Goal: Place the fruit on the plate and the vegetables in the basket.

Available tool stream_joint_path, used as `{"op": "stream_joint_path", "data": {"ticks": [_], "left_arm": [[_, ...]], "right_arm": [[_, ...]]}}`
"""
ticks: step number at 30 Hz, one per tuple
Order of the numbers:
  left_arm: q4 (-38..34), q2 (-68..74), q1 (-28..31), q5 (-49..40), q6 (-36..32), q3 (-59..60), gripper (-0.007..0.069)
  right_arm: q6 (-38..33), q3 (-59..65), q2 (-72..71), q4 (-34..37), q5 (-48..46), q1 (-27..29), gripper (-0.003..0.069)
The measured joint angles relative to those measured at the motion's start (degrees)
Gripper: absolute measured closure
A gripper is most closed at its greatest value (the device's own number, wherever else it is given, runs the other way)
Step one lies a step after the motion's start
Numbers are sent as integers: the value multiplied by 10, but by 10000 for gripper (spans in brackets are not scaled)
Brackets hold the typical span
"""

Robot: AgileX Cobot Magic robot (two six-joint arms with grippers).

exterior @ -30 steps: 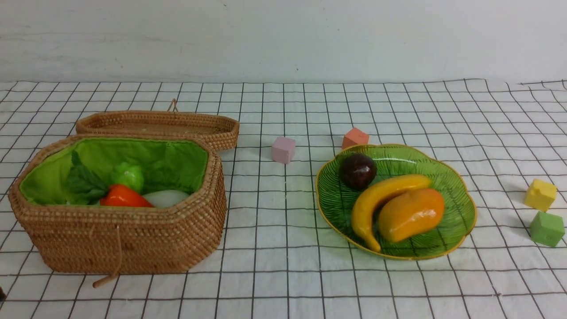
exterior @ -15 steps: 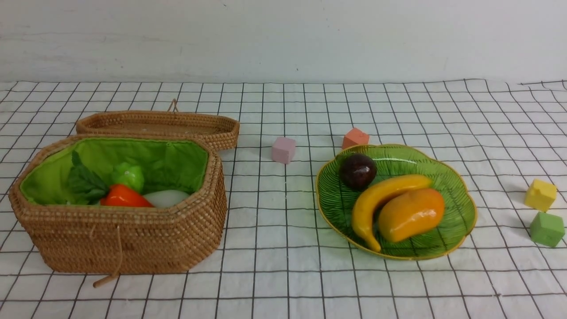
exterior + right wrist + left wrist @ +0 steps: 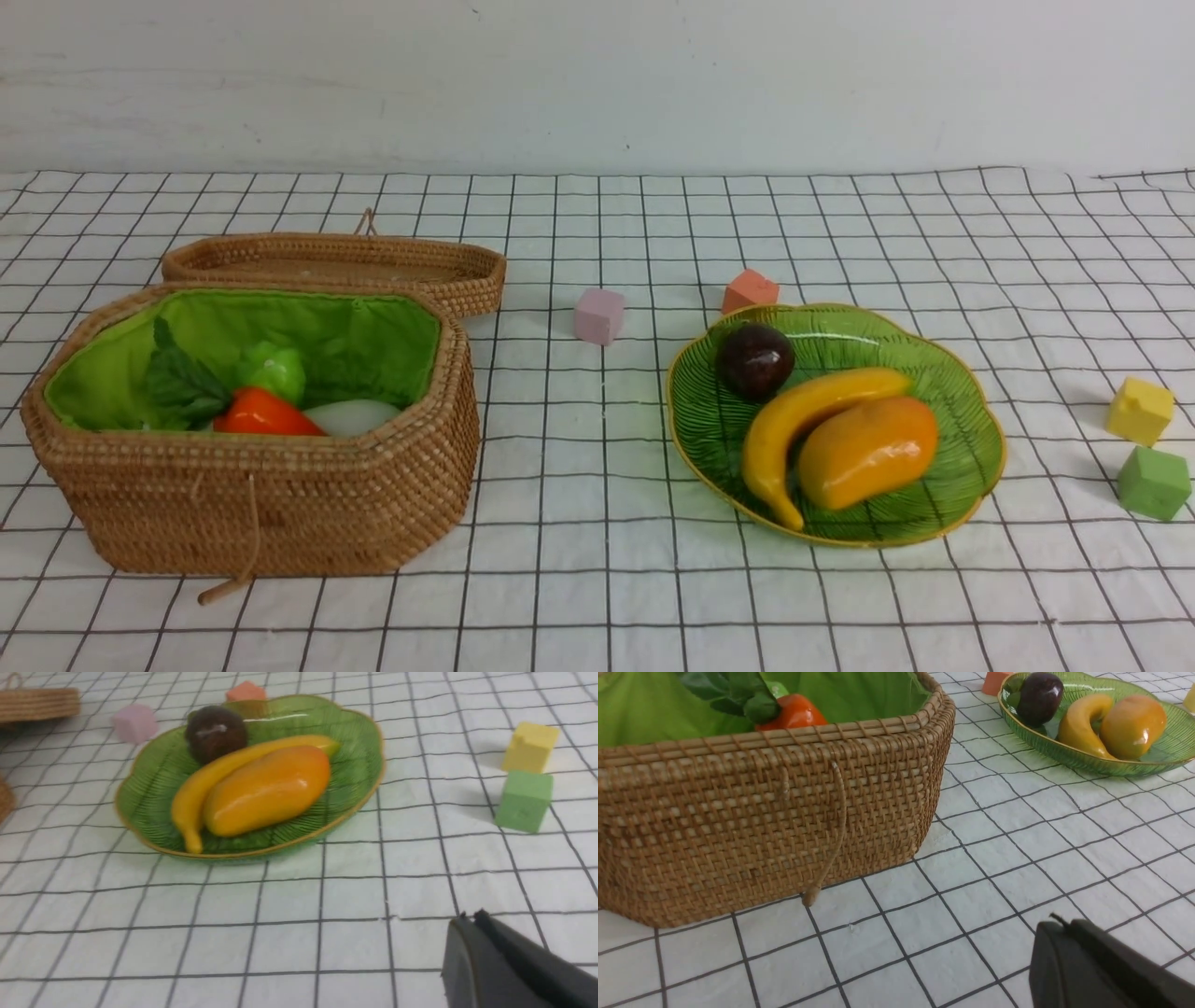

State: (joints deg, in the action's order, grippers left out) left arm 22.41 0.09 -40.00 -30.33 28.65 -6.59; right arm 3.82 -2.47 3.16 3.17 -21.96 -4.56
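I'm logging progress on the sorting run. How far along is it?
It looks finished. Done: the banana, mango and mangosteen lie on the plate; the carrot, gourd and radish sit in the basket. In hand: nothing; the left end effector and right end effector are shut and empty. Left: no produce remains on the cloth.

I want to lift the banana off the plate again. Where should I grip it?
Grip the banana at its near end, coming from above. That end curves clear of the mango, which lies against the banana's middle; the far end is close to the mango too.
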Motion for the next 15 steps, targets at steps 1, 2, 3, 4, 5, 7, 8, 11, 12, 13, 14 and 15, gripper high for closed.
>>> {"op": "stream_joint_path", "data": {"ticks": [1, 2, 3, 4, 5, 7, 8, 11, 12, 13, 14, 15], "left_arm": [[0, 0, 0, 0, 0, 0, 636], [0, 0, 0, -1, 0, 1, 636], [0, 0, 0, 0, 0, 1, 635], [0, 0, 0, -1, 0, 1, 634], [0, 0, 0, -1, 0, 1, 633], [0, 0, 0, -1, 0, 1, 632], [0, 0, 0, -1, 0, 1, 632], [0, 0, 0, -2, 0, 2, 627], [0, 0, 0, -2, 0, 2, 627], [0, 0, 0, -2, 0, 2, 626], [0, 0, 0, -2, 0, 2, 625], [0, 0, 0, -2, 0, 2, 624]], "right_arm": [[0, 18, -20, 0, 3, 3, 667], [-1, 31, -29, 0, -5, 6, 667], [-2, 32, -34, 0, -4, 6, 667], [-2, 32, -36, 0, -4, 8, 667], [-2, 32, -37, 1, -3, 8, 667], [-2, 33, -37, 1, -2, 8, 667], [-2, 33, -37, 1, -2, 8, 667], [-2, 33, -37, 3, -2, 8, 667], [-2, 33, -37, 3, -2, 8, 667], [-2, 33, -37, 3, -2, 8, 667], [-2, 33, -37, 3, -2, 8, 667], [-2, 33, -37, 3, -2, 8, 667]]}}
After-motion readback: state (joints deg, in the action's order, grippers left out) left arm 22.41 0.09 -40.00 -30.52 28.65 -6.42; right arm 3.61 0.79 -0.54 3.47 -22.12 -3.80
